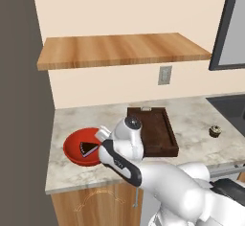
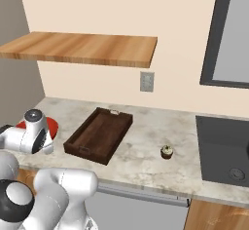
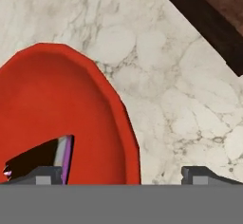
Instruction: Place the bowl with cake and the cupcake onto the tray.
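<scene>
The bowl with cake [image 1: 74, 149] is a glossy red bowl at the counter's left end, with a dark cake wedge [image 1: 88, 148] inside. My gripper [image 3: 123, 175] hangs open just above the bowl's right rim [image 3: 124, 123]. One fingertip [image 3: 46, 174] is over the cake [image 3: 40, 157] and the other fingertip [image 3: 199, 174] is over bare marble. In the right base view my hand hides most of the bowl [image 2: 51, 125]. The dark wooden tray [image 1: 154, 133] [image 2: 99, 134] lies empty just right of the bowl. The cupcake [image 1: 215, 131] [image 2: 167, 151] stands alone on the counter, right of the tray.
A wooden shelf [image 1: 119, 50] juts out over the counter, with a wall outlet [image 1: 164, 75] below it. A dark sink [image 2: 223, 148] is set into the counter at the right. A grey wall [image 1: 21, 124] bounds the counter's left end.
</scene>
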Available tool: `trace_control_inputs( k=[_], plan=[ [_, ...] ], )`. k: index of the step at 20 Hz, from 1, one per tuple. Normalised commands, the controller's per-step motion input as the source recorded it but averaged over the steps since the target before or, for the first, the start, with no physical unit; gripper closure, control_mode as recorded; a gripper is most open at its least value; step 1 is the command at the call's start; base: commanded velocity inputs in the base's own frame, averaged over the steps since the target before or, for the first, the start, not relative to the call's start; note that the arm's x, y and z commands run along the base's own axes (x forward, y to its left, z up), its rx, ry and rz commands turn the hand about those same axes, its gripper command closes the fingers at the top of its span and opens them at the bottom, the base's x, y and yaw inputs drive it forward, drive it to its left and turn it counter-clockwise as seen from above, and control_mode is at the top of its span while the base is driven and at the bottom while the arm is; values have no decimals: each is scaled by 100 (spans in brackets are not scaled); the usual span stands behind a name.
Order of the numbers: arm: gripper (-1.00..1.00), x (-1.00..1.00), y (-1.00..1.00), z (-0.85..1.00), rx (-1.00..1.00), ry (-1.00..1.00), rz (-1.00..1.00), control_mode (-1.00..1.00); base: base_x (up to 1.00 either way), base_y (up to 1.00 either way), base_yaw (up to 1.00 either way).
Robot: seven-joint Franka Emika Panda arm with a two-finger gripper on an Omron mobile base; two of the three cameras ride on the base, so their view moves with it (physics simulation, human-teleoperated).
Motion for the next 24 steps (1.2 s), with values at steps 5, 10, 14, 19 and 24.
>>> trace_control_inputs(
  k=[5,10,14,19,24],
  plan=[
    [-100,15,15,-33,-1,5,0,-100,0,0,0],
    [100,14,17,-19,0,2,0,-100,0,0,0],
    [100,-1,-1,6,0,0,0,-100,0,0,0],
    [100,-6,-8,54,0,-2,4,-100,0,0,0],
    [100,0,-12,83,0,0,6,-100,0,0,0]
  ],
)
